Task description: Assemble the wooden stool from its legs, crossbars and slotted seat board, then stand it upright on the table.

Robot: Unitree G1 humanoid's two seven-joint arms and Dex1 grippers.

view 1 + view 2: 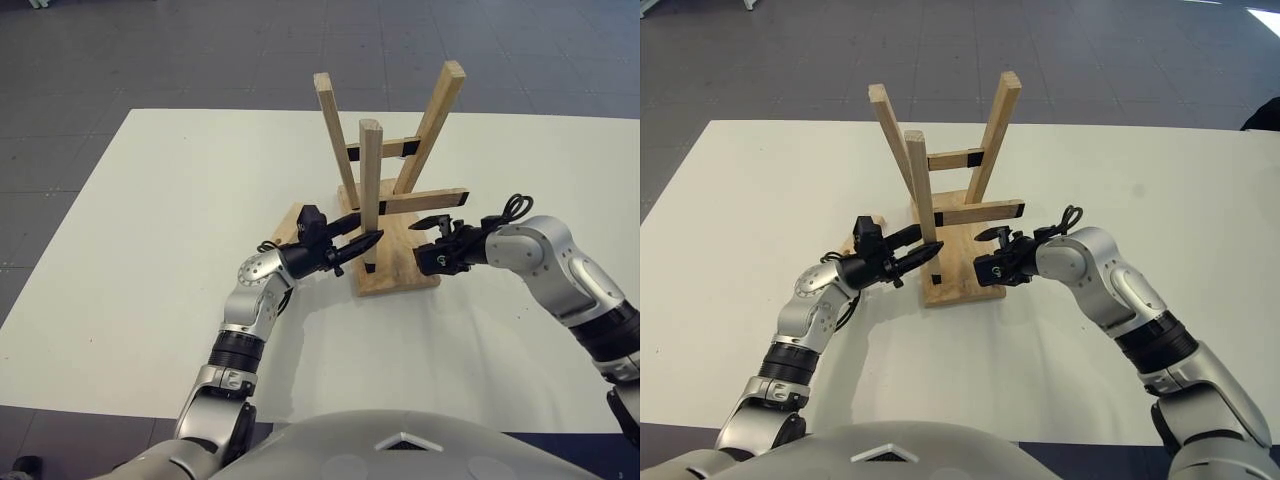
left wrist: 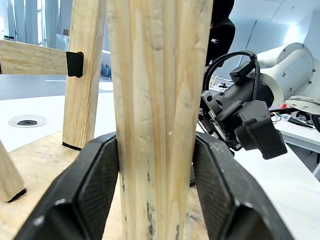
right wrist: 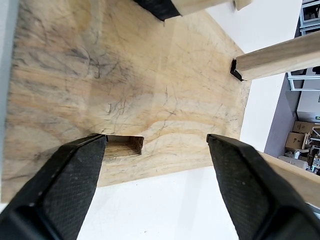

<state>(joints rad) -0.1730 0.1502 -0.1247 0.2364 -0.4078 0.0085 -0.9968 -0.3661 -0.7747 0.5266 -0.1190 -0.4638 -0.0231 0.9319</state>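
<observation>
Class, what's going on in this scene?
The wooden stool sits upside down on the white table, seat board flat. The left gripper is clamped on the nearest leg, upright on the board. The right gripper hangs open over the board's near edge, beside an empty slot. Two other legs and two crossbars are already fitted.

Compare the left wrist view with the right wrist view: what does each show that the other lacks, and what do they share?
Left wrist view: the left gripper clamped on an upright leg. Right wrist view: an empty slot in the seat board. Shared: the seat board, legs standing in it, and the right gripper.
</observation>
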